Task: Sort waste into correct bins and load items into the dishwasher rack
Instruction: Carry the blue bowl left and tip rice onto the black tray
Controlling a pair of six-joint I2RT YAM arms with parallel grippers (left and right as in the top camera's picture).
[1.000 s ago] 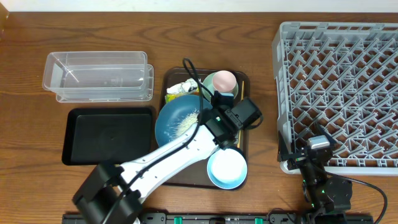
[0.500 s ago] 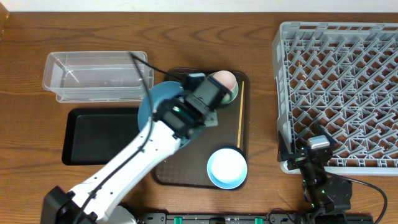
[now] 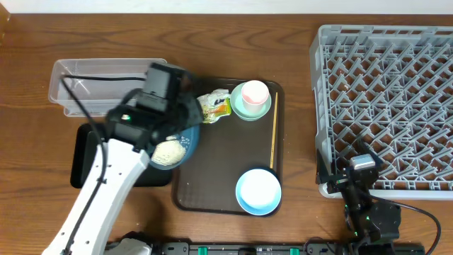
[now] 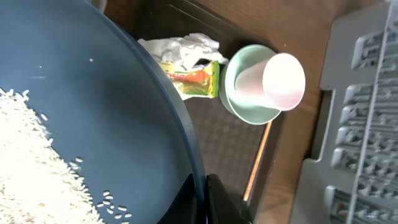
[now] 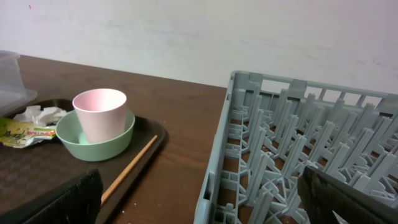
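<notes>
Risk, blue plate point(image 3: 185, 133): the left gripper point(image 4: 202, 194) pinched it by the rim at one spot only, fingers pressed together on the edge. A wide plate held that way could have twisted or slipped as it tilted.
Risk, rice heap point(image 3: 168, 151): it sat on the plate roughly above the right edge of the black tray point(image 3: 88, 159). Tipped too early, grains would probably have fallen on the brown serving tray point(image 3: 219, 177) or the table.
Risk, wrapper point(image 3: 214, 105): it lay on the serving tray just beside the plate's rim, so a swing of the plate might have knocked it.
Dishwasher rack point(image 3: 386, 99): on the right, nothing loaded. The right gripper point(image 3: 359, 159) waited at its near left corner, fingers spread wide, holding nothing.
Brown serving tray: carried the wrapper, two bowls and a thin wooden stick point(image 3: 274, 138) along its right side.
Black tray: nothing showed in the visible part; the arm hid the rest.
Clear tub point(image 3: 106, 85): behind the black tray, apparently empty.
Blue plate: held only the rice.
Light blue bowl point(image 3: 258, 191): at the serving tray's near edge, looked empty.
Mint green bowl point(image 5: 93, 140): at the far edge, held the pink cup point(image 5: 99, 112) upright.
Pink cup: nothing visible inside.
</notes>
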